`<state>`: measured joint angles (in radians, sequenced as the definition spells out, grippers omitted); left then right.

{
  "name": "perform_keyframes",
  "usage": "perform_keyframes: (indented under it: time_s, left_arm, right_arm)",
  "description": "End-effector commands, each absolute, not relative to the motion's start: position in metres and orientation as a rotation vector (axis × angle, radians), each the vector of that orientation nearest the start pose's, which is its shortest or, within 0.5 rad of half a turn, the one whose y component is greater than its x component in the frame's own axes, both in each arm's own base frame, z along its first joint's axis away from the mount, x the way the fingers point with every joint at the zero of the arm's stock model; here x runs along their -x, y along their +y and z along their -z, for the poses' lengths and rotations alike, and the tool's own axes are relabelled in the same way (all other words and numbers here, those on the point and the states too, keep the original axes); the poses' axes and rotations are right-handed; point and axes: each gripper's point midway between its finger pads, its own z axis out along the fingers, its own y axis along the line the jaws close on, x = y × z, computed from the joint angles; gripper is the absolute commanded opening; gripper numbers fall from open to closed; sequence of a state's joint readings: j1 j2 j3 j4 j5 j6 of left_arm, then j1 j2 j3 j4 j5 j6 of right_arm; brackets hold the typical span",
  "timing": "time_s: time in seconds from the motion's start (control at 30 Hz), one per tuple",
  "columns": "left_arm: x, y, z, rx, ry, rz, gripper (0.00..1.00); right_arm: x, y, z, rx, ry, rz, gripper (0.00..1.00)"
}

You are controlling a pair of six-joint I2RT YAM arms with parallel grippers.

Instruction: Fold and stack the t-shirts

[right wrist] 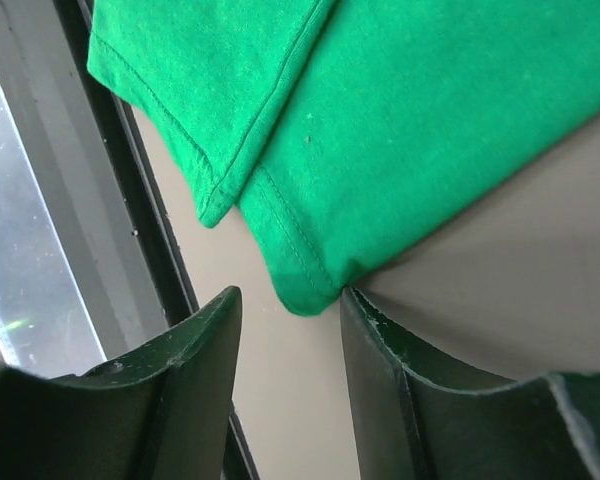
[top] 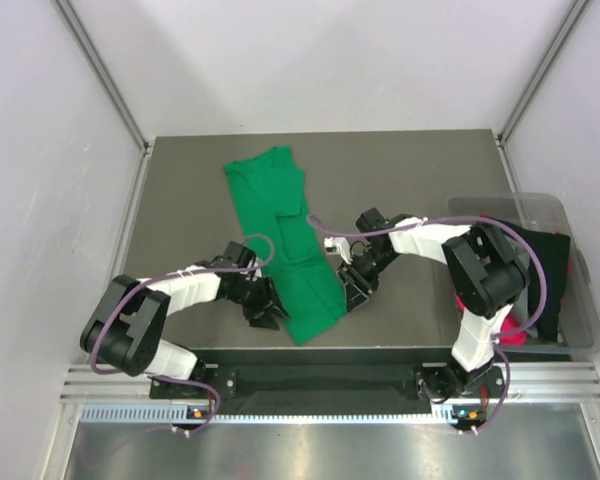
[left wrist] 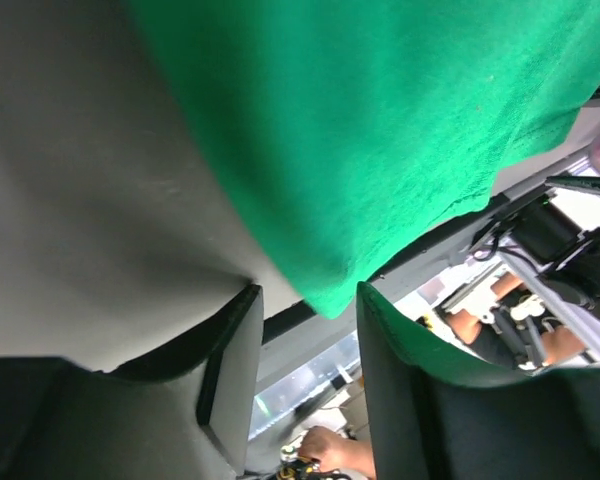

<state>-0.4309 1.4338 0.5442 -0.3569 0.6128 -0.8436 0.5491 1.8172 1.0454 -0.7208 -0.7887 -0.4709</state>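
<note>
One green t-shirt, one black garment, one bin, two arms

green t-shirt, folded narrow, lying flat

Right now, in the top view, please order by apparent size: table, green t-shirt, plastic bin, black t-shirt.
1. table
2. plastic bin and green t-shirt: they look close and the bin is partly hidden, so not ranked
3. black t-shirt, only partly visible in the bin

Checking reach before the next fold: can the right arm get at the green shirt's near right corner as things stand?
Probably yes: the right gripper sits open at that corner of the green t-shirt, only bare table around it.
</note>
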Motion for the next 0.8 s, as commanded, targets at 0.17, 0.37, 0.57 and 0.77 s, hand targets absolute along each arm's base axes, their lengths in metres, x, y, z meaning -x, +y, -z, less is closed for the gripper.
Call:
perform_keyframes:
  time_s: [0.17, 0.37, 0.57, 0.77]
  left_arm:
    - [-0.158, -0.224, -0.02, 0.389, 2.993, 1.067, 0.42]
    - [-0.154, -0.233, -0.02, 0.341, 3.008, 1.076, 0.34]
    - [-0.155, -0.23, -0.027, 0.318, 2.981, 1.068, 0.0]
    - [-0.186, -0.223, -0.071, 0.286, 2.796, 1.152, 0.0]
  right_arm:
    - [-0.177, 0.262, -0.031, 1.504, 2.402, -1.279, 0.44]
    - [-0.178, 0.261, -0.026, 1.501, 2.433, -1.248, 0.41]
    - [-0.183, 0.258, -0.02, 1.459, 2.484, -1.181, 0.11]
    - [-0.198, 0.265, -0.053, 1.479, 2.312, -1.116, 0.0]
